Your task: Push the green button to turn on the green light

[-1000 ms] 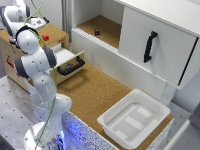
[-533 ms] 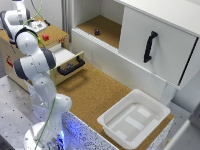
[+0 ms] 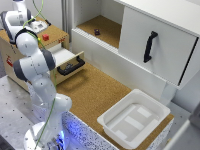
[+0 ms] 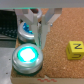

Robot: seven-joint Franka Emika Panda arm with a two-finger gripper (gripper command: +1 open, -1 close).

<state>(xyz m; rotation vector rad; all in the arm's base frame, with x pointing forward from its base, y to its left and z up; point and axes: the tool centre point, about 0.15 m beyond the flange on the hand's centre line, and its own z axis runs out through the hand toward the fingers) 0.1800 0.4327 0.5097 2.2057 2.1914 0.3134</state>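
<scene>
A white cabinet (image 3: 150, 45) with a black door handle (image 3: 150, 46) fills the exterior view from 12 to 3 o'clock. Below it a cork tabletop (image 3: 95, 95) runs through the centre. The white Panda arm (image 3: 35, 65) rises from its base at 7 o'clock and reaches up to 10 o'clock. There it bends over a wooden box (image 3: 10, 50) whose drawer (image 3: 70, 62) stands pulled out. A white bin (image 3: 115, 105) sits on the cork at 5 o'clock. In the wrist view the gripper (image 4: 40, 34) hangs over the box's cork top, its pale fingers (image 4: 50, 20) slanting together into a narrow V. Whether the tips meet I cannot tell, and nothing shows between them. The green button (image 4: 27, 54) sits on that cork top just beside the fingertips, lower in the view than they are. Its top glows bright green-teal inside a pale rim. A blue-topped button (image 4: 26, 31) sits just beyond it, partly hidden by one finger. A small yellow cube (image 4: 75, 50) with a dark mark lies well apart from both buttons. In the exterior view a small red object (image 3: 45, 37) rests on the box top at 10 o'clock.
</scene>
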